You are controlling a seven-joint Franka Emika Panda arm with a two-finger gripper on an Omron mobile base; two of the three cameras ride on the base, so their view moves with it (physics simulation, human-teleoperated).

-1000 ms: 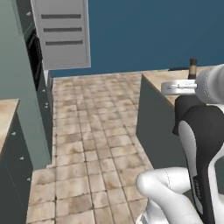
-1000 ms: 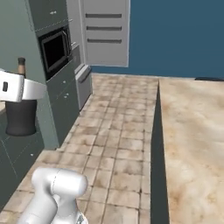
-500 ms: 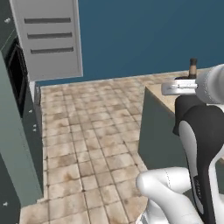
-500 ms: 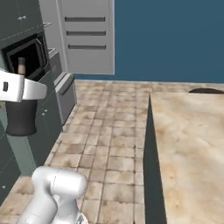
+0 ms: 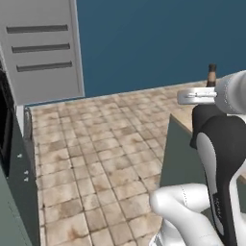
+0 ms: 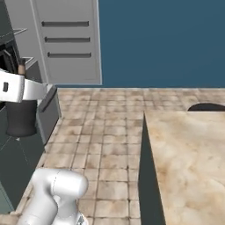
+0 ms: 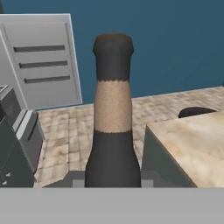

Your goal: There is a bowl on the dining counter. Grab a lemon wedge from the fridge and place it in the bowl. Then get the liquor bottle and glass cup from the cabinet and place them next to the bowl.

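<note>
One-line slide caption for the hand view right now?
Liquor bottle upright in the gripper, dining counter ahead right.

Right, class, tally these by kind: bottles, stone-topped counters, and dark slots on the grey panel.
Bottles: 1, the liquor bottle
Stone-topped counters: 1, the dining counter
Slots: 3 dark slots on the grey panel
Total: 5

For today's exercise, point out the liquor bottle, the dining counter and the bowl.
liquor bottle (image 7: pixel 113 118): hand view, tan band on its neck.
dining counter (image 6: pixel 189 154): right base view, bare stone top.
bowl (image 6: pixel 207 107): right base view, dark visible side at the counter's far edge.
</note>
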